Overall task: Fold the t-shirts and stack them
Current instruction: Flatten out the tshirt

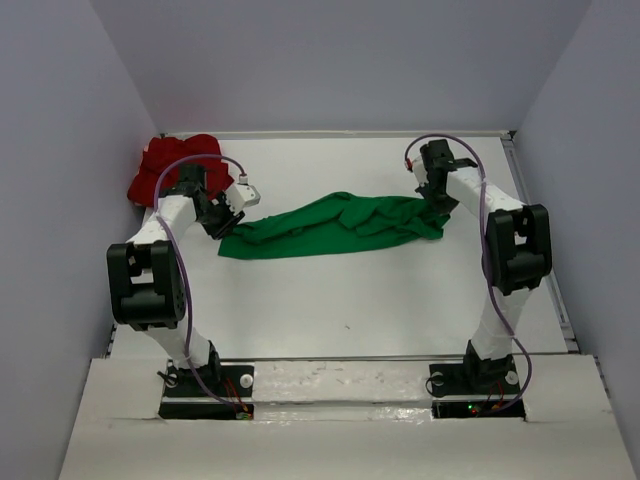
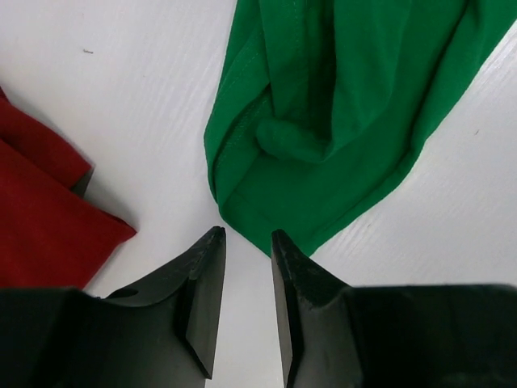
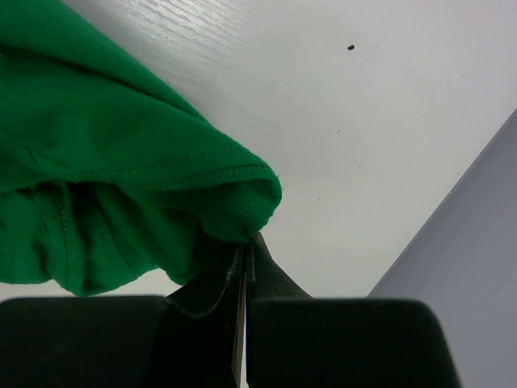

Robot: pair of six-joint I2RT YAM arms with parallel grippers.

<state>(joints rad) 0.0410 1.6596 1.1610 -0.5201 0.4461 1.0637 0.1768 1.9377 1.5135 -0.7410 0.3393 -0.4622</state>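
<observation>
Now, your counter (image 1: 330,300) carries the green t-shirt (image 1: 330,228) strung out as a bunched rope across the middle, while the red t-shirt (image 1: 170,165) lies crumpled at the far left corner. Your right pincer (image 3: 245,250) is clamped on a thin fold at the green one's right end; pull hard and that small bite may slip. Your left pincer (image 2: 247,234) stands parted and empty just short of the left end, so closing there could catch nothing.

Bare table (image 1: 330,300) lies open nearside; green t-shirt (image 1: 330,225) spans the middle, red t-shirt (image 1: 165,165) fills far-left corner
</observation>
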